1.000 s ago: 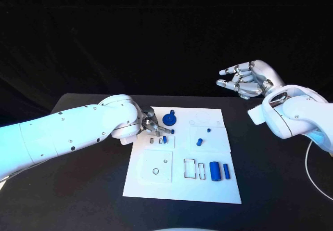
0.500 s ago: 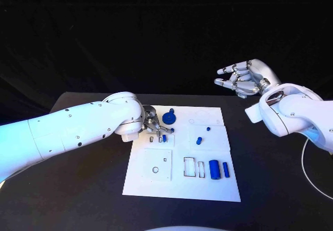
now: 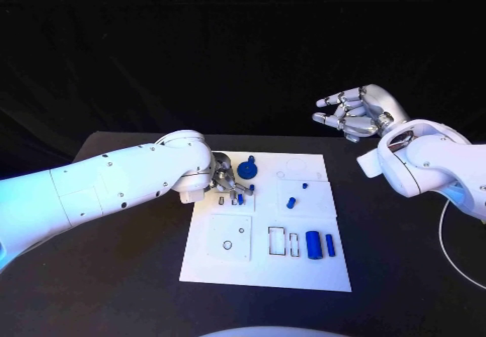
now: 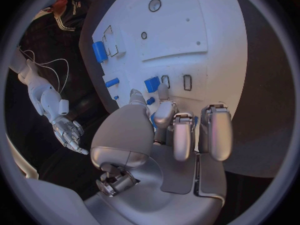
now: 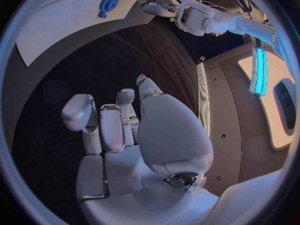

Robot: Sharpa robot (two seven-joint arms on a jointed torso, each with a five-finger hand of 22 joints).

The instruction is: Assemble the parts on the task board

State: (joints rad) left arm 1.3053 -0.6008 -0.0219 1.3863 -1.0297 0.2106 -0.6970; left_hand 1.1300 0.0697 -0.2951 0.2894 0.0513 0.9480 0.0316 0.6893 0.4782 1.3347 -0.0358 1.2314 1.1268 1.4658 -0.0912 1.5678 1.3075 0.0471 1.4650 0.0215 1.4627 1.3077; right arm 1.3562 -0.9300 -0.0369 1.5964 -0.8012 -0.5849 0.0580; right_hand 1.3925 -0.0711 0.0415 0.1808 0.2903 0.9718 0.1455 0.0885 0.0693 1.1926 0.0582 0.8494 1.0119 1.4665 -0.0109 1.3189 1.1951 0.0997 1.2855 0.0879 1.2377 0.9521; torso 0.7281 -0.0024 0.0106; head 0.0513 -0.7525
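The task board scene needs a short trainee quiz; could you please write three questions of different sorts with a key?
1. True or false: the right hand rests on the task board.
2. Which hand has its fingers down at the small slots? A) left B) right
3. Fill in: the blue gear lies near the board's ___ edge, far or near.

Key: 1 false, it is raised beyond the table. 2 A, the left hand. 3 far.

The head camera looks forward and down at a slant onto the black tabletop (image 3: pixel 121 281) and the flat white rectangular task board (image 3: pixel 265 270). The left wrist camera sits close behind the left silver robot hand (image 4: pixel 169 130), facing that board. The right wrist camera, behind the right silver robot hand (image 5: pixel 125 130), catches the board's edge farther off.
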